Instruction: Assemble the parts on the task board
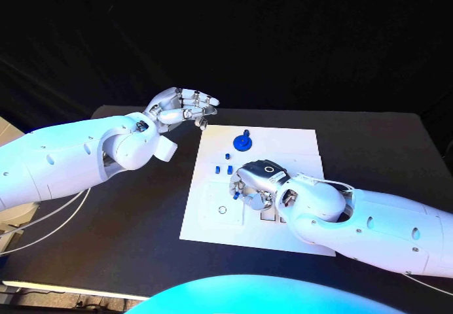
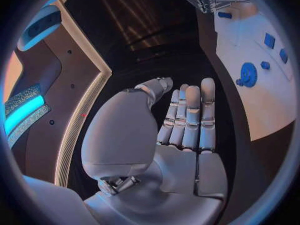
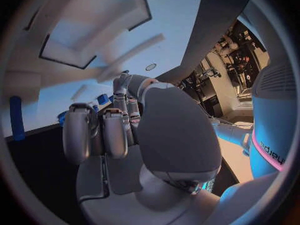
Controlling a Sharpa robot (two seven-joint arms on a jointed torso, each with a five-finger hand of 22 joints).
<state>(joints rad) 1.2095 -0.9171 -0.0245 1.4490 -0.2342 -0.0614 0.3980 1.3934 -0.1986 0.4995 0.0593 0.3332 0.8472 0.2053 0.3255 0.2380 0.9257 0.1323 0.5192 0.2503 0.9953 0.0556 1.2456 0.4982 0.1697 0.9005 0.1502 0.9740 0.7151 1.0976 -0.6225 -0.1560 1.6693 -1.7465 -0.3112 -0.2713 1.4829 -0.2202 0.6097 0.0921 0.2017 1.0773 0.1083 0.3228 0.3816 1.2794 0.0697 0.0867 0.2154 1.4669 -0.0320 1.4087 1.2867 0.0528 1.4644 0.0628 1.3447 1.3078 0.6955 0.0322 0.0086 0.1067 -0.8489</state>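
Observation:
The white task board (image 1: pixel 288 140) lies mid-table. A round blue gear-like part (image 1: pixel 243 141) stands near its far edge, also visible as the gear (image 2: pixel 249 75) on the board (image 2: pixel 269 100). Small blue parts (image 1: pixel 228 156) (image 1: pixel 218 169) sit nearer the middle. My right hand (image 1: pixel 260 184) hangs over the board's middle with fingers curled down, and its fingertips appear to pinch a small upright blue part (image 1: pixel 236 193); the blue part (image 3: pixel 103 99) shows by the thumb tip of this hand (image 3: pixel 119 130). My left hand (image 1: pixel 185 108) floats off the board's far-left corner, loosely cupped and holding nothing; its palm (image 2: pixel 181 135) is bare.
A rectangular recess (image 3: pixel 94 30) is cut into the board (image 3: pixel 169 15) near my right hand. A small ring mark (image 1: pixel 222 210) lies on the board's near-left part. Black table (image 1: pixel 123 222) surrounds the board. My right forearm (image 1: pixel 378 226) covers the board's near-right corner.

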